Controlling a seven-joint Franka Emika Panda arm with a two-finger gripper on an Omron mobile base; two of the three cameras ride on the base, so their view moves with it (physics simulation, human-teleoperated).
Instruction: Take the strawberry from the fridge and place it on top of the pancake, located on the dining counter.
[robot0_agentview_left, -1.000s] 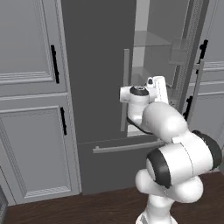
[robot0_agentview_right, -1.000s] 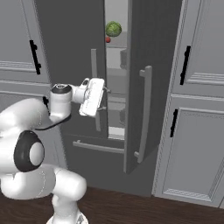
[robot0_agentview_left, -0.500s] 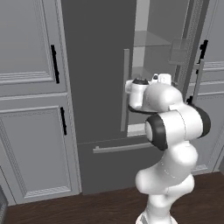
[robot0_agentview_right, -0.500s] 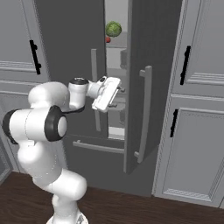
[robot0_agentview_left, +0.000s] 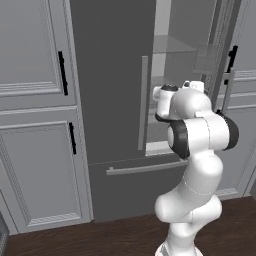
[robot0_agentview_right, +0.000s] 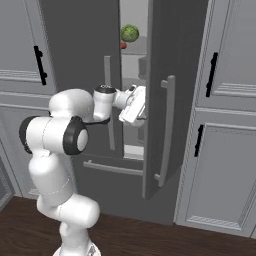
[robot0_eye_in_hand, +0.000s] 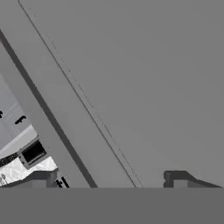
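The claw (robot0_eye_in_hand: 110, 177) has its two dark fingertips (robot0_eye_in_hand: 175, 176) standing wide apart with nothing between them. In the hand view they rise in front of a flat grey panel crossed by a dark slanting seam, with a sliver of paler kitchen to the lower left of the claw.

In the right base view the claw (robot0_agentview_right: 141, 111) sits at the gap between the two upper doors of the fridge (robot0_agentview_right: 75, 50), at about mid-height of the opening. Just beside it on one side hangs the left door's long grey bar handle (robot0_agentview_right: 108, 102); on the other side stands the right door (robot0_agentview_right: 172, 90), swung partly open, with its own bar handle (robot0_agentview_right: 167, 131) beyond and below the claw. Below the claw runs the bottom drawer's handle (robot0_agentview_right: 112, 168).

Farther in and well above the claw, on an upper glass shelf, lies the strawberry (robot0_agentview_right: 123, 45), a tiny red spot, touching or just beside a green leafy ball (robot0_agentview_right: 129, 33) that sits above it.

In the left base view the wrist hides the claw; the fridge (robot0_agentview_left: 110, 75) shows pale shelves (robot0_agentview_left: 175, 45) above it. Panelled grey cabinets (robot0_agentview_left: 35, 125) flank the fridge.
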